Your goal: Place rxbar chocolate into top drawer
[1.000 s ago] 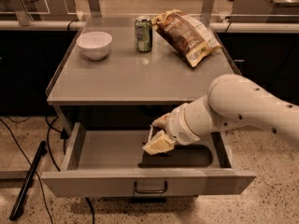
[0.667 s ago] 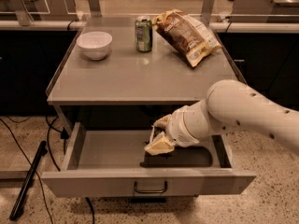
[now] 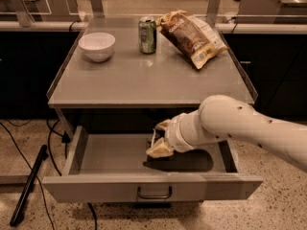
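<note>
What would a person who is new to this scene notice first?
The big white arm reaching in from the right, with its gripper in the open top drawer under the table top. After that, the things at the back of that top: a white bowl, a green can and a chip bag.

One camera sits high in front of the tabletop (image 3: 144, 83) and looks forward and down. It is near enough to show the whole tabletop and the open top drawer (image 3: 110, 153) under it. The arm (image 3: 240, 126) reaches in from the right edge, and the gripper (image 3: 159, 146) is over the drawer's middle.
</note>
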Action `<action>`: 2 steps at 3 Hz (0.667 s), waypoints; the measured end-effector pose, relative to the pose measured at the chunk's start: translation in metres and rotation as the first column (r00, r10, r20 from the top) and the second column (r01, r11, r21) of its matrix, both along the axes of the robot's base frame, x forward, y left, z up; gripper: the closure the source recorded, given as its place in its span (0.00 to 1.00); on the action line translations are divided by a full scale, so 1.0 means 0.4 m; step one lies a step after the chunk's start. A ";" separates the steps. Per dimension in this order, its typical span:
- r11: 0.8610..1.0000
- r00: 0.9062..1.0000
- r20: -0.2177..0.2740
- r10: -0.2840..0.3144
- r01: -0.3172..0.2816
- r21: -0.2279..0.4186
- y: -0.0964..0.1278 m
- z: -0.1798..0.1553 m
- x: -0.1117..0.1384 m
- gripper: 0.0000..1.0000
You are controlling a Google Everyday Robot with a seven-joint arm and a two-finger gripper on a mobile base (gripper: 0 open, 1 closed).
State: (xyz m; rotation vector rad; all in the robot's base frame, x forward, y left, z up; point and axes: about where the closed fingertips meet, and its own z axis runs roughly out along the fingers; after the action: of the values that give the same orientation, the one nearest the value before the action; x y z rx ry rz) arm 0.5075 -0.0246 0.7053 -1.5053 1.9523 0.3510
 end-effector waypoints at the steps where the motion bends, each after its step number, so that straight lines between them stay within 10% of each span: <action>1: 1.000 1.000 0.016 0.009 -0.009 -0.004 0.010 -0.042 0.036 1.00; 2: 1.000 1.000 0.008 0.004 -0.004 -0.009 0.008 -0.091 0.068 1.00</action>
State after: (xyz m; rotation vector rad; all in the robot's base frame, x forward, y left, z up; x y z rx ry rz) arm 0.5346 -0.0213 0.6688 -1.5140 1.9480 0.3377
